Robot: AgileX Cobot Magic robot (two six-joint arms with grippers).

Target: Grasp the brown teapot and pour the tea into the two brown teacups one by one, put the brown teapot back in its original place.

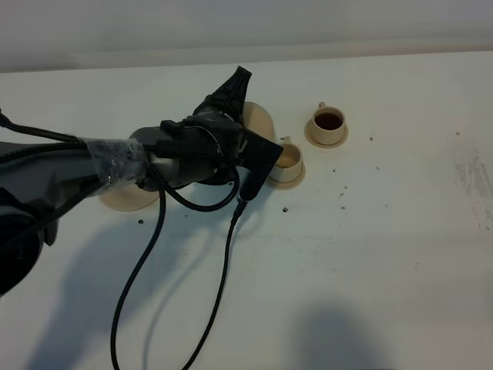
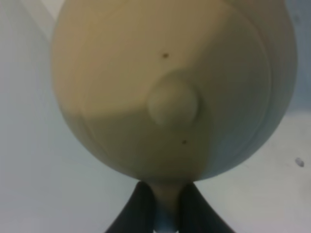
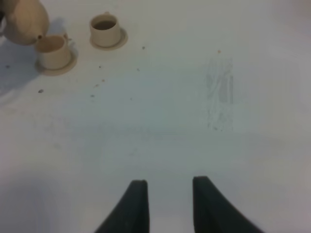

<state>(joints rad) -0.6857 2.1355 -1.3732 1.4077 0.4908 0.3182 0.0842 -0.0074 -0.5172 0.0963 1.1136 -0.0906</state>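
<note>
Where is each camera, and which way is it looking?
Exterior high: up high, looking down at the table; shows the left arm holding the brown teapot.
Left wrist: on the left arm, facing the teapot close; left gripper clamps its handle.
Right wrist: on the right arm, facing across the table at both teacups; open right gripper shows.
All see the teapot.

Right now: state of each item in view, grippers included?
Round pale tan clay teapot: lifted, tilted, spout over the nearer cup.
Nearer pale tan teacup: upright; fill unclear.
Farther pale tan teacup: upright, dark tea inside.
Wide flat tan saucer: no teapot on it, partly hidden by the arm.
Left gripper: fingers shut on the teapot's handle.
Right gripper: fingers open, holding nothing.
</note>
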